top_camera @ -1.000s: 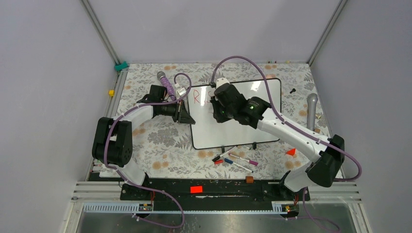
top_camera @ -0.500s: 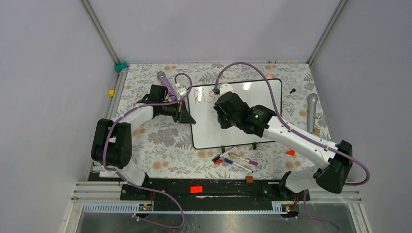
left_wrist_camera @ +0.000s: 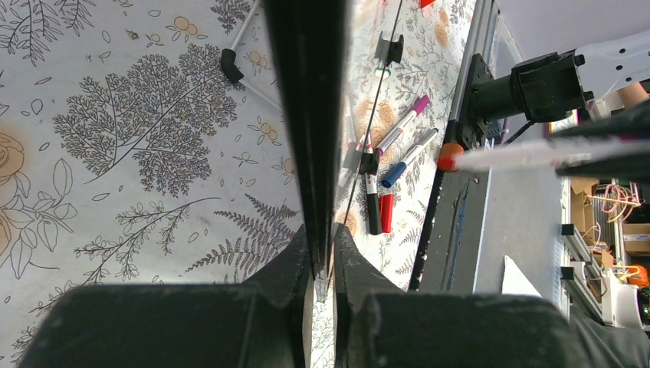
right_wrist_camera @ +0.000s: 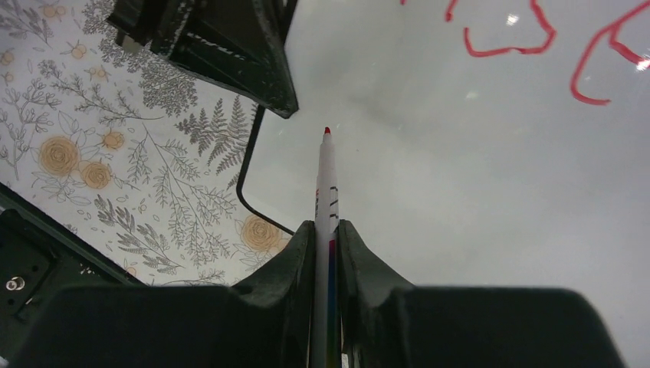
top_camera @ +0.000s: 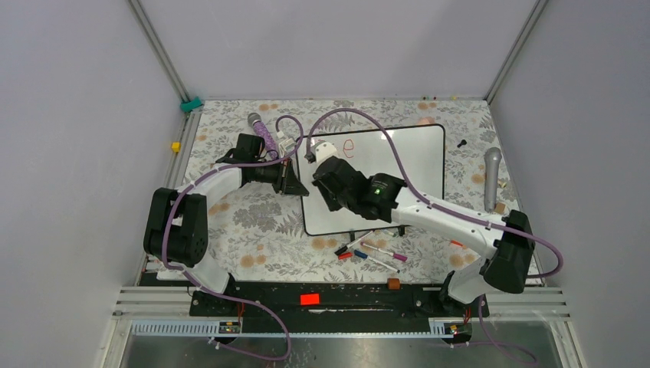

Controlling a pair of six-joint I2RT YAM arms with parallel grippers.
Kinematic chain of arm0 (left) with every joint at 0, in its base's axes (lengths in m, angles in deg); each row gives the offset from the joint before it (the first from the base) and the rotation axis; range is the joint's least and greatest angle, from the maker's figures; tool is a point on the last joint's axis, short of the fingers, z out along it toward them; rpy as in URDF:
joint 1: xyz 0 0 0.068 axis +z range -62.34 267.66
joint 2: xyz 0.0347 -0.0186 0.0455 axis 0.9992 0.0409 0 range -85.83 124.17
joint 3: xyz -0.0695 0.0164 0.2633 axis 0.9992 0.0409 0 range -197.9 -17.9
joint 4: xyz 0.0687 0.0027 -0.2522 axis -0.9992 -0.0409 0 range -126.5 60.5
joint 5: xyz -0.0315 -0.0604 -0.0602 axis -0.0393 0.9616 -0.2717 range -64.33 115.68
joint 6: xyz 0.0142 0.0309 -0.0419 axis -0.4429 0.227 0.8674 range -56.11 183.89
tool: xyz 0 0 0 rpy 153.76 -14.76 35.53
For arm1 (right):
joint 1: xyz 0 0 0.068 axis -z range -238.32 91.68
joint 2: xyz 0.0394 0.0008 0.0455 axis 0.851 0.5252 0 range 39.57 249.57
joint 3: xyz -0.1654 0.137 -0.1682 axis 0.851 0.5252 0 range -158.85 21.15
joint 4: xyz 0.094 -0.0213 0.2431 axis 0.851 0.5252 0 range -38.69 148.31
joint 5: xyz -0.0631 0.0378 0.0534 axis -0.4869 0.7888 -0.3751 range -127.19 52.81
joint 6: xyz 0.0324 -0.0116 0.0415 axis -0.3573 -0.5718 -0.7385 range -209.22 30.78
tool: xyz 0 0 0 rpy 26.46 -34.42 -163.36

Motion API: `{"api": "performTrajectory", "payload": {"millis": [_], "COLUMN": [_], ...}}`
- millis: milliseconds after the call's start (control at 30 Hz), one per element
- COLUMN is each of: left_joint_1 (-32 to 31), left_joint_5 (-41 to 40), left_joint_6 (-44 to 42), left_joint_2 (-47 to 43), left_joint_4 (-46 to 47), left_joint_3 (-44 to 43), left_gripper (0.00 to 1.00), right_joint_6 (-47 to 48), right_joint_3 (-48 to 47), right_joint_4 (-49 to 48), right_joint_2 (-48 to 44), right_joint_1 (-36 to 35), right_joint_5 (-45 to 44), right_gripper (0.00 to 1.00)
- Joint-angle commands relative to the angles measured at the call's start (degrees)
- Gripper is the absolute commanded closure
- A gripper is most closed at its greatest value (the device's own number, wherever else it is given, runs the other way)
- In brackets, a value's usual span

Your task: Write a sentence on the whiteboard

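L claw (left_wrist_camera: 322, 259) pinches 1 whiteboard (top_camera: 414, 178) by its edge; R claw (right_wrist_camera: 327, 230) pinches 1 red-tipped marker (right_wrist_camera: 326, 178) over it.

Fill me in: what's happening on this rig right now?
The left gripper is clamped on the left rim of the large glossy white whiteboard with a thin black rim. The right gripper holds a white red-tipped marker pen, its tip over bare board near the left edge, away from the red handwritten marker letters. Whether the tip touches cannot be told. Only a few letters show.
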Motion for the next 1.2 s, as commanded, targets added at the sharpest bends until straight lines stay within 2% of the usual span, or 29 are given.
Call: {"api": "performTrajectory", "payload": {"millis": [0, 567, 1167], "left_joint_1": [-1.9, -4.4, -4.4], "left_joint_5": [-10.0, -10.8, -10.5], "left_joint_6": [-4.7, -6.0, -5.6], "left_joint_2": [-0.6, 0.8, 1.8], "left_joint_4": [-2.5, -4.0, -4.3], "left_joint_3": [0.6, -0.7, -1.4], "left_gripper": [1.0, 1.0, 1.0], "right_joint_6": [3.7, 5.7, 5.1], "right_joint_3": [-4.4, -8.7, -7.1], "right_joint_4": [-2.5, -3.1, 0.2], "right_joint_2": [2.8, 7.8, 5.2], "right_joint_1": [-2.3, -2.5, -2.5], "right_joint_5": [-3.5, -6.6, -9.2], "right_gripper": [1.0, 1.0, 1.0]}}
